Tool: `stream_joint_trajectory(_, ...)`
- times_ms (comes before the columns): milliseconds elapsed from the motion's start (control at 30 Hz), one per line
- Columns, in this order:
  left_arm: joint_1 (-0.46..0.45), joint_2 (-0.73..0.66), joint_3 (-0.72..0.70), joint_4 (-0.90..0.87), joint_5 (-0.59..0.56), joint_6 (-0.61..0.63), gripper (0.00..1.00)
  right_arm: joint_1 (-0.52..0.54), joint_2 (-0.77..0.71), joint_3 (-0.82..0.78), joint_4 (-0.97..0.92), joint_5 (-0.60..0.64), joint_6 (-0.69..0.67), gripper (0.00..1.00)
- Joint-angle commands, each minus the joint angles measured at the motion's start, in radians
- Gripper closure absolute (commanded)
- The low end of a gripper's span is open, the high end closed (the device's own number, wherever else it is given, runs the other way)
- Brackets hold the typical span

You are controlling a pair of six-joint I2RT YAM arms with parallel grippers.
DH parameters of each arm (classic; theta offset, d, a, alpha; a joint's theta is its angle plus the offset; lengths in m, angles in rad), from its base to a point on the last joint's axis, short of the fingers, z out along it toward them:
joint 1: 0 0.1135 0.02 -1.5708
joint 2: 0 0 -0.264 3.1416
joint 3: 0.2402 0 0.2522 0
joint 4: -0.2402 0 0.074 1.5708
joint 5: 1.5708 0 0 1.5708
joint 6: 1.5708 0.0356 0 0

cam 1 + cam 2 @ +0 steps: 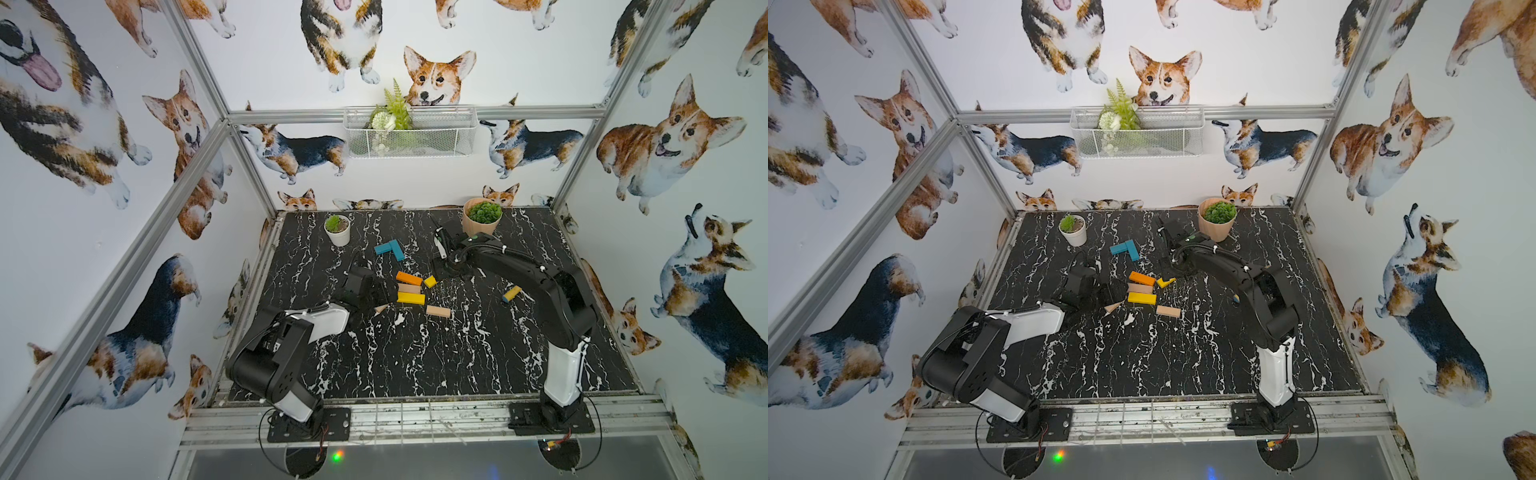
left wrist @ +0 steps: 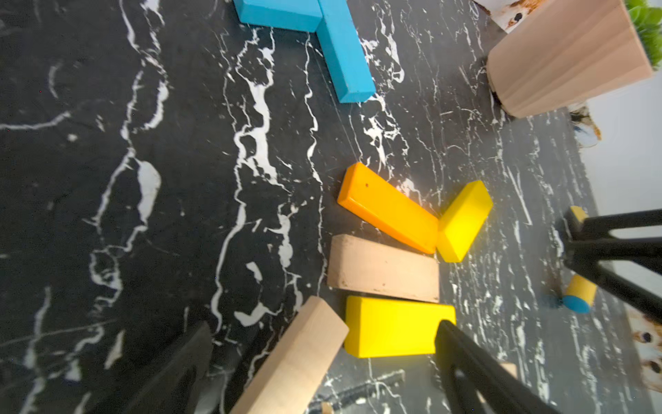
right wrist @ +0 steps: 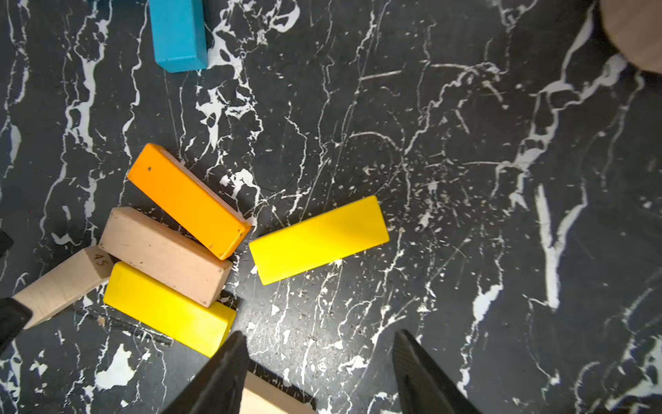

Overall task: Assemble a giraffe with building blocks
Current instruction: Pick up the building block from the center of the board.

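Fingers of the left gripper spread wide around a slanted tan wooden bar, apparently not pinching it; the right gripper's are parted, empty. In both top views, touching orange, tan and yellow wooden bars lie at frame centre, 2 teal-blue wooden bars above.

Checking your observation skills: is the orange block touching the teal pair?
No, bare table separates the orange block from the teal pair.

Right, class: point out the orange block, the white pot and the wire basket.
orange block point(image 3: 187, 199), right wrist view, middle of top face.
white pot point(image 1: 337, 237), a top view, front wall.
wire basket point(image 1: 440, 138), a top view, mesh front.
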State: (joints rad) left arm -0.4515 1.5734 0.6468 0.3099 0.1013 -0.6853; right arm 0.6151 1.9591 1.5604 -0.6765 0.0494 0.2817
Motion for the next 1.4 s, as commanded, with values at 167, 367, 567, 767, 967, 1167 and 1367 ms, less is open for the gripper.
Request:
stream_joint_trajectory(167, 0.001, -0.202, -0.090, -0.086, -0.306, 0.021, 0.00, 0.073, 0.213, 0.268, -0.062, -0.054, -0.096, 0.36)
stream_joint_trajectory(367, 0.010, -0.392, -0.215, -0.042, -0.490, 0.027, 0.00, 0.116, 0.351, 0.451, -0.156, -0.037, -0.143, 0.36)
stream_joint_trajectory(567, 0.011, -0.431, -0.243, -0.010, -0.508, 0.024, 0.00, 0.127, 0.396, 0.471, -0.158, -0.059, -0.148, 0.36)
stream_joint_trajectory(767, 0.010, -0.400, -0.222, -0.016, -0.479, 0.031, 0.00, 0.128, 0.430, 0.461, -0.163, -0.059, -0.158, 0.36)
stream_joint_trajectory(967, 0.011, -0.382, -0.215, -0.012, -0.471, 0.029, 0.00, 0.126, 0.411, 0.399, -0.144, -0.042, -0.159, 0.41)
stream_joint_trajectory(1167, 0.011, -0.360, -0.205, -0.011, -0.463, 0.024, 0.00, 0.125, 0.364, 0.337, -0.128, 0.018, -0.116, 0.64)
stream_joint_trajectory(1367, 0.011, -0.333, -0.188, -0.018, -0.451, 0.020, 0.00, 0.126, 0.273, 0.246, -0.083, 0.041, -0.011, 0.79)
